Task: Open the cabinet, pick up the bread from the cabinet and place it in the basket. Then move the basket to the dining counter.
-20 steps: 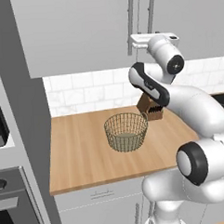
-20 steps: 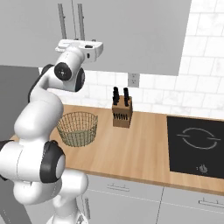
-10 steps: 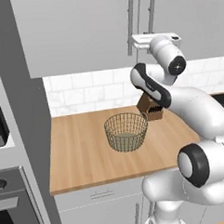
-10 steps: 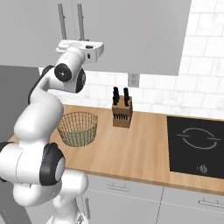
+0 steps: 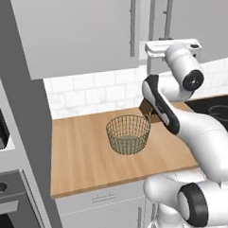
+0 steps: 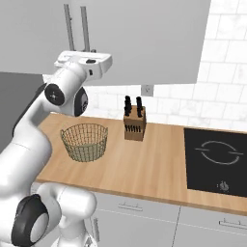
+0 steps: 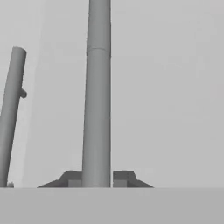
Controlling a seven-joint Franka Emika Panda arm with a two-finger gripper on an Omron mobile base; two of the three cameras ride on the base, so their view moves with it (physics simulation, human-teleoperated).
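The gripper straddles the cabinet's bar handle, whether clamped I cannot tell; the stiff, smooth bar is best held low, while the basket waits on the tabletop.

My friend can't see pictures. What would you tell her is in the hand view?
The robot's claw sits at the bottom with one dark tip on each side of a tall grey bar handle on the pale grey cabinet door. Another bar handle leans at the left.
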